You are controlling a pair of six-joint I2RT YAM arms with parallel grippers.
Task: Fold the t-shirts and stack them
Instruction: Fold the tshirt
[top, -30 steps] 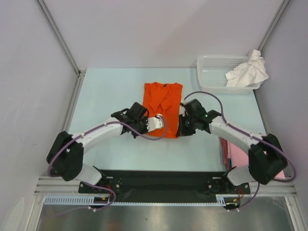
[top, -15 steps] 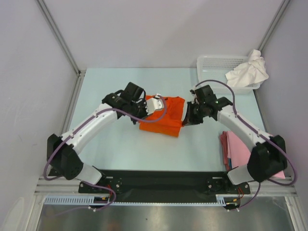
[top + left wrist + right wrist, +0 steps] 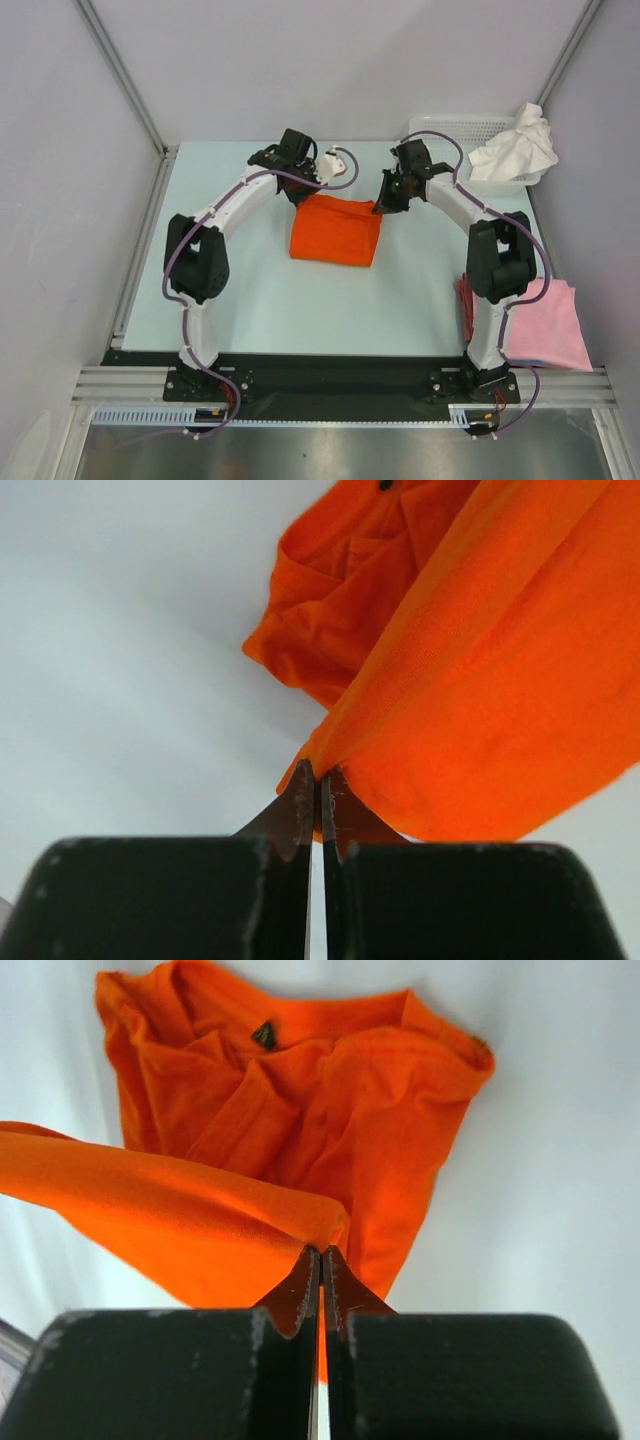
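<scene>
The bright orange t-shirt (image 3: 335, 232) lies mid-table, its near half folded up and over toward the far side. My left gripper (image 3: 306, 196) is shut on the far-left corner of the lifted cloth; the left wrist view shows its jaws (image 3: 320, 776) pinching the orange hem (image 3: 480, 680). My right gripper (image 3: 381, 207) is shut on the far-right corner; the right wrist view shows its jaws (image 3: 320, 1253) pinching the fold, with the collar and label (image 3: 264, 1034) below. A white t-shirt (image 3: 515, 148) hangs over the basket. Pale pink t-shirts (image 3: 545, 325) lie at the right edge.
A white lattice basket (image 3: 440, 135) stands at the far right corner. Metal frame rails run along the table's left and near edges. Both arms stretch out toward the far side, their cables looping above the shirt.
Both grippers have carried the shirt's near hem away from the arms' bases toward the far edge, folding the orange shirt over itself. Both arms are now stretched out far.
</scene>
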